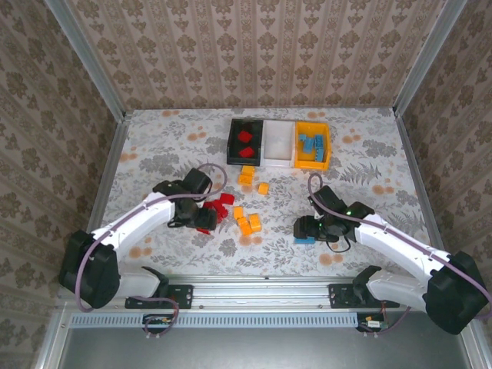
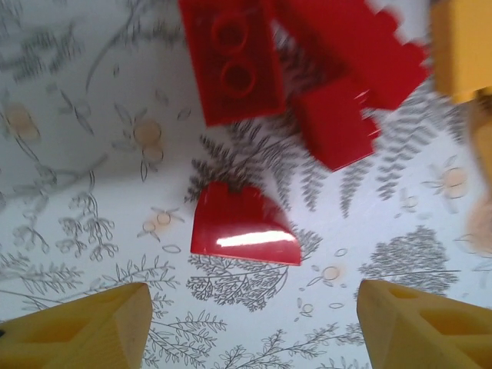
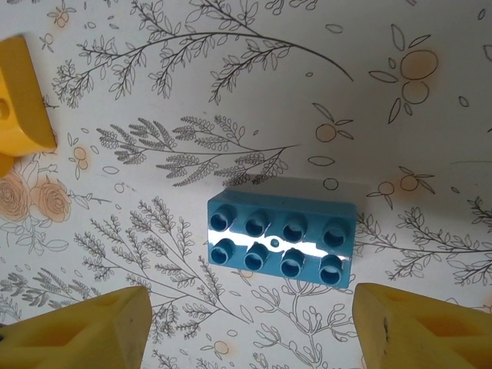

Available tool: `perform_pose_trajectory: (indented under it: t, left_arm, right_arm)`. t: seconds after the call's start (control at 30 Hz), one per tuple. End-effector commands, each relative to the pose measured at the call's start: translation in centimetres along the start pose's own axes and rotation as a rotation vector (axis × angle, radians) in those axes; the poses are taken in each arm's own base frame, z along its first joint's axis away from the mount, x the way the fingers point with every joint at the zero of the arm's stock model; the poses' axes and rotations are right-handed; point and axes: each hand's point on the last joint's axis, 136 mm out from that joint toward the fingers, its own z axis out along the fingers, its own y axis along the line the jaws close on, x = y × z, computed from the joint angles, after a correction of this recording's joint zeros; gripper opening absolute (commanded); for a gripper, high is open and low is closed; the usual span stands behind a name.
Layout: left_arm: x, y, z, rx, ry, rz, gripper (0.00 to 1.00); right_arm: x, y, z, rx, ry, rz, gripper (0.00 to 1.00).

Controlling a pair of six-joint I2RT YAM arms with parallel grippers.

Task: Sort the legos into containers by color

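Under left hand (image 2: 250,334), red curved lego (image 2: 244,225); under right hand (image 3: 247,330), blue lego (image 3: 280,241).

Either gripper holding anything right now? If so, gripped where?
Nothing is held. The left gripper is open above a red curved brick lying untouched on the table. The right gripper is open above a blue eight-stud brick, also untouched.

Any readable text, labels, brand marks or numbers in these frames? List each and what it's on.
None readable.
Blue brick: no mark can be made out on its studs.
Red brick: studs blurred, nothing legible.
Trays: no lettering visible.
Wallpaper and table cover: floral patterns, no words.
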Motion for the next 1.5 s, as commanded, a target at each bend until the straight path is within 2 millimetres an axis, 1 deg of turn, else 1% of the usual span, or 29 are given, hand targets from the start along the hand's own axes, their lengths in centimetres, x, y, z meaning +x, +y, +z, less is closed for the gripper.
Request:
perform_pose_trajectory:
  t: [0.0,0.17,0.37,0.5,0.87,1.0,1.13,1.2,1.27,1.4,1.47]
  left_arm:
    - [-0.9,-0.3,0.2,0.017,-0.064,-0.043,0.75]
    - [-0.8,0.0,1.4,0.009,-0.045,-0.034,0.77]
    - [-0.7,0.1,2.8,0.026,-0.019,-0.037,0.77]
    - [-0.6,0.4,3.4,0.025,-0.004,-0.039,0.77]
    - [0.4,0.4,5.4,0.039,0.038,-0.045,0.76]
    - [0.5,0.4,5.8,0.038,0.046,-0.045,0.75]
    - [0.4,0.4,6.1,0.035,0.05,-0.045,0.7]
    - [0.5,0.4,6.3,0.034,0.056,-0.044,0.65]
    - [0.5,0.5,6.3,0.032,0.057,-0.045,0.58]
    - [0.7,0.5,6.3,0.03,0.06,-0.045,0.53]
    - [0.7,0.5,6.3,0.03,0.059,-0.043,0.52]
  right_arm:
    - [-0.6,0.7,-0.9,-0.008,-0.029,-0.008,0.71]
    - [-0.4,0.6,-1.4,-0.003,-0.042,-0.002,0.71]
    - [-0.2,0.4,-1.7,0.003,-0.049,0.003,0.71]
    - [-0.3,0.4,-1.9,0.005,-0.051,0.003,0.71]
    - [-0.4,0.7,-1.3,0.011,-0.04,0.0,0.72]
    - [-0.4,0.7,-1.3,0.012,-0.039,-0.002,0.72]
    - [-0.2,0.6,-1.2,0.016,-0.038,0.0,0.71]
    - [-0.2,0.6,-1.2,0.017,-0.037,0.0,0.72]
    - [-0.2,0.6,-1.1,0.017,-0.037,0.001,0.72]
    - [-0.2,0.6,-1.1,0.016,-0.037,0.003,0.72]
    - [-0.2,0.7,-1.1,0.015,-0.038,0.001,0.72]
